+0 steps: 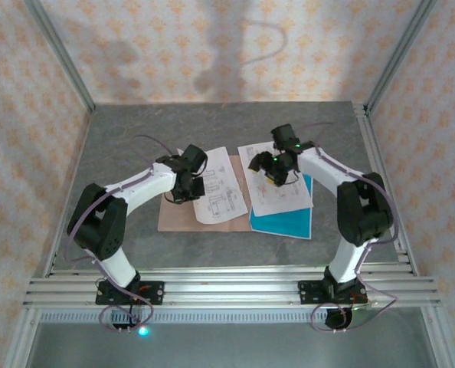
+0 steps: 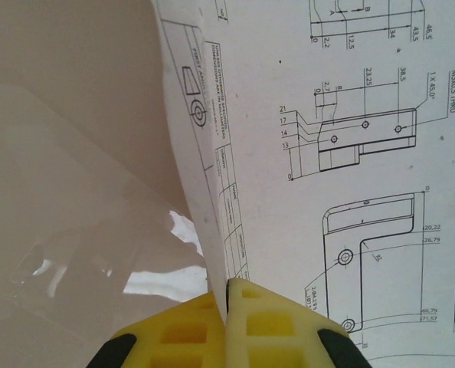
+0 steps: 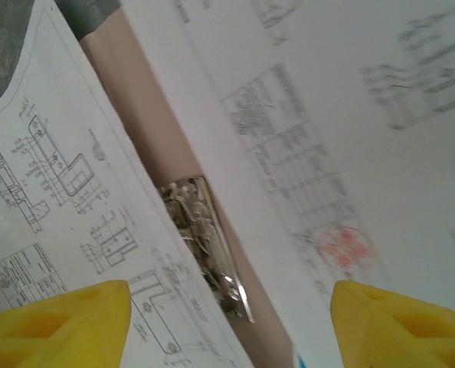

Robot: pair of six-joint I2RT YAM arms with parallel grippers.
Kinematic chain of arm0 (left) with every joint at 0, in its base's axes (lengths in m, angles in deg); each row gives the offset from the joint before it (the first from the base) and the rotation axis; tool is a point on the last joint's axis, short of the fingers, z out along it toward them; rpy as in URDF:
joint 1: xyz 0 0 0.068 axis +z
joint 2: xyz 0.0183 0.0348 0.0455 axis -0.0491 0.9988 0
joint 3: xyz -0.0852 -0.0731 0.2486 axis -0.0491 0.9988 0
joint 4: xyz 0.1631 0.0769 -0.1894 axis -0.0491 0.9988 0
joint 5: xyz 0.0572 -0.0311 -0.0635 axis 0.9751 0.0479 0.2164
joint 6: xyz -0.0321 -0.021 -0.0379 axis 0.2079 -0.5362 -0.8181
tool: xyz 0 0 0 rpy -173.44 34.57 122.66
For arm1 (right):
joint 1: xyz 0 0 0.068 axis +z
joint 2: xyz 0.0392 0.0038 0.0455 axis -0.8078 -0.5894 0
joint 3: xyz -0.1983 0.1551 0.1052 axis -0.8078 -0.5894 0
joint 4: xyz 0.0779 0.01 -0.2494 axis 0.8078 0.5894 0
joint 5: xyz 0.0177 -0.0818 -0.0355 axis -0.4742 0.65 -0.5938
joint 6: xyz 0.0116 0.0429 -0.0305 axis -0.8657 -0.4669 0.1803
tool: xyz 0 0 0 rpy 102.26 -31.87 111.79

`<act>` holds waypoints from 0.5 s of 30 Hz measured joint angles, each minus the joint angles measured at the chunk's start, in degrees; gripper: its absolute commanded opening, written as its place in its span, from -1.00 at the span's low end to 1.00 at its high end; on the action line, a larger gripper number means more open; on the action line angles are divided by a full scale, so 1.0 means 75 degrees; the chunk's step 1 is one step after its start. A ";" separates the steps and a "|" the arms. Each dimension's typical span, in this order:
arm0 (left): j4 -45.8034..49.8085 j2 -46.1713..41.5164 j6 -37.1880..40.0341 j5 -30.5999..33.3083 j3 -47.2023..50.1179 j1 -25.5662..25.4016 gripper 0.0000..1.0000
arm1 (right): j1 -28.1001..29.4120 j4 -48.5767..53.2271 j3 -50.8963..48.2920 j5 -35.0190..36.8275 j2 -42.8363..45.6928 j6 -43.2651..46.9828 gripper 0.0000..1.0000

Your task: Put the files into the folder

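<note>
The pinkish-brown folder (image 1: 180,216) lies flat left of centre, its metal fastener (image 3: 206,239) lying along the fold. One printed white sheet (image 1: 221,186) lies partly on the folder. My left gripper (image 1: 187,187) is shut on that sheet's edge (image 2: 204,192), which curls up from the folder (image 2: 59,138). Another white sheet (image 1: 277,184) rests over the teal-blue sheet (image 1: 285,222) on the right. My right gripper (image 1: 270,170) hovers open over the right white sheet, with nothing between its fingers.
Grey tabletop (image 1: 135,138) enclosed by patterned walls and aluminium posts. A metal rail (image 1: 227,287) runs along the near edge, carrying both arm bases. Bare table lies behind the papers and to the far left.
</note>
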 measured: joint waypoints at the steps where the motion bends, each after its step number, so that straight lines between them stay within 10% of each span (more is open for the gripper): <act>1: -0.0012 0.0000 0.0035 0.0000 0.0000 0.0000 -1.00 | 0.0102 -0.0035 0.0143 -0.0003 -0.0149 -0.0032 0.34; 15: -0.0050 0.0003 0.0224 0.0026 0.0000 0.0000 -1.00 | 0.0720 -0.0157 0.1789 -0.0035 -0.2063 -0.0003 0.20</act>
